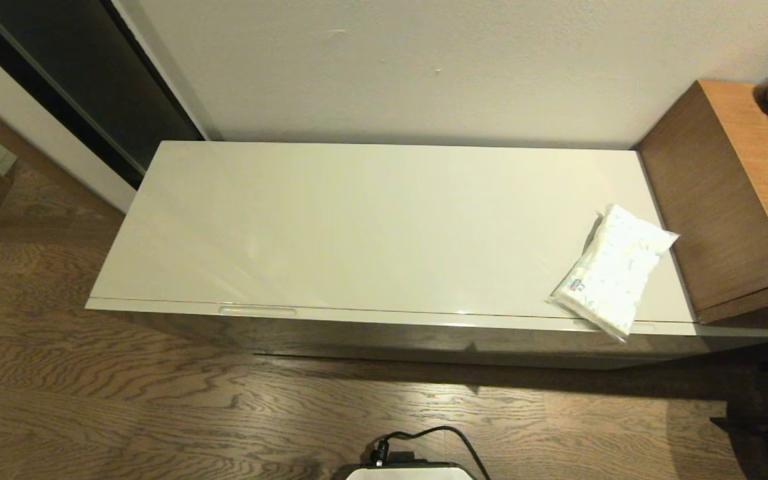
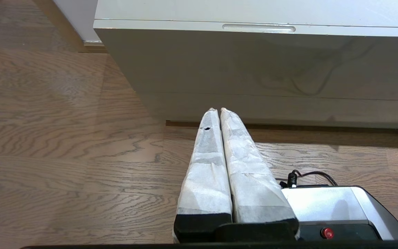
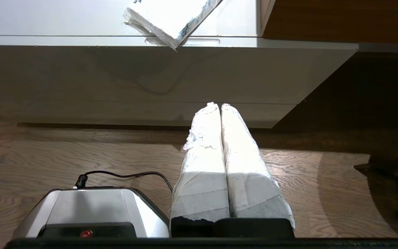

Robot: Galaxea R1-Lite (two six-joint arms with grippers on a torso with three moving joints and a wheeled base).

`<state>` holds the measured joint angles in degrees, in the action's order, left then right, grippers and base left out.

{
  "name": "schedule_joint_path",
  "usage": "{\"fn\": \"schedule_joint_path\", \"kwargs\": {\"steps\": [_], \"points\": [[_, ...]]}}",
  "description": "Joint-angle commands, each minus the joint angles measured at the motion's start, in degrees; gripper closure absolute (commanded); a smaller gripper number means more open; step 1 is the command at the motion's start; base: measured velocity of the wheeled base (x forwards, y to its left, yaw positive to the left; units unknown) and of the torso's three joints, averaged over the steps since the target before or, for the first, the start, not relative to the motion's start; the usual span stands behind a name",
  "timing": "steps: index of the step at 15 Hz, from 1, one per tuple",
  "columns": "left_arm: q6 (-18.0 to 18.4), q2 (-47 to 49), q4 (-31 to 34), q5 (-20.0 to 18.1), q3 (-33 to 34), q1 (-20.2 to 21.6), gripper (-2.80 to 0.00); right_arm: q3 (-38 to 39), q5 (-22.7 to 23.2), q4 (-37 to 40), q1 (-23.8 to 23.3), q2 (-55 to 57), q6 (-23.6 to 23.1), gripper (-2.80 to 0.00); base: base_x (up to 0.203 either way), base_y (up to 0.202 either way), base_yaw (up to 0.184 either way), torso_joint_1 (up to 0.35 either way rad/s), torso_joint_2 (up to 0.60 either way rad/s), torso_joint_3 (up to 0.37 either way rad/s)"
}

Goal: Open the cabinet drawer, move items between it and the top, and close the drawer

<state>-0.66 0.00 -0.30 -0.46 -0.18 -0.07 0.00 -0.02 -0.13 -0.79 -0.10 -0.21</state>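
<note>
Drawer (image 2: pixel 258 58): fully shut, oblong recess (image 2: pixel 258 28) under the counter (image 1: pixel 371 227) edge.
Tissue pack (image 1: pixel 614 270): lay on counter, right end, corner overhanging the front.
Left gripper (image 2: pixel 217 110): fingers pressed together, empty — low before the cabinet.
Right gripper (image 3: pixel 218 104): likewise pressed together, empty.
Advice: hook fingertips into recess, pull straight outward — evenly.

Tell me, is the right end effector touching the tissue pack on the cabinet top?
Apart. In the right wrist view the right end effector hangs low before the cabinet front, while the tissue pack lies above on the top.
</note>
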Motion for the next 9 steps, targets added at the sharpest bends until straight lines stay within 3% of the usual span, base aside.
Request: {"fn": "schedule_joint_path", "kwargs": {"steps": [1, 9], "points": [[0.0, 0.1, 0.0, 0.0, 0.0, 0.0, 0.0, 0.0, -0.1, 0.0, 0.0, 0.1, 0.0, 0.0, 0.0, 0.0, 0.0, 0.0, 0.0, 0.0], [0.0, 0.1, 0.0, 0.0, 0.0, 0.0, 0.0, 0.0, 0.0, -0.2, 0.0, 0.1, -0.5, 0.0, 0.0, 0.0, 0.0, 0.0, 0.0, 0.0]]}}
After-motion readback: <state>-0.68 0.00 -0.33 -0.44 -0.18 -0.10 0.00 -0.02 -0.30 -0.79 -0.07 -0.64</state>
